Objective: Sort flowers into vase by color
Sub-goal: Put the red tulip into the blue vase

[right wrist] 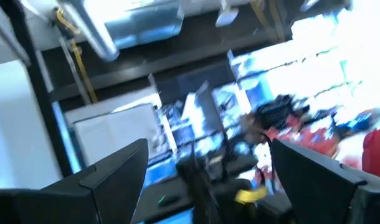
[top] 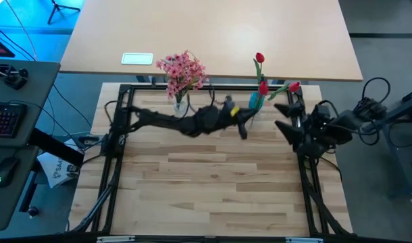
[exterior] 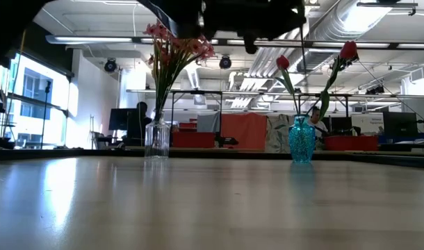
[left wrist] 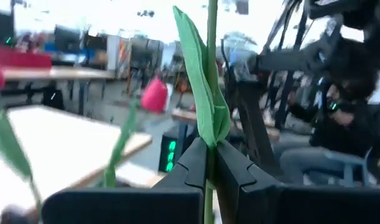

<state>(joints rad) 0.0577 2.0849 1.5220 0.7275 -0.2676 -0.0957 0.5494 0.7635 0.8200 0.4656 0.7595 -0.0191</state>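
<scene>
Colours as recorded, taken from my left gripper (left wrist: 210,163) outward:

- My left gripper: dark, nearly black, its fingers pinched on a green tulip stem (left wrist: 211,74) with a green leaf.
- Just ahead of it: blue vase (top: 255,103), a speckled turquoise in the low view, holding red tulips (top: 263,87) on green stems.
- Off to its side: clear vase (exterior: 157,137), colourless, with pink blossoms (top: 182,69) on green stems.
- My right gripper (top: 283,116): black, parted, beyond the blue vase.
- Beneath both: pale wood table (top: 213,189), plank-striped, with black framing.
</scene>
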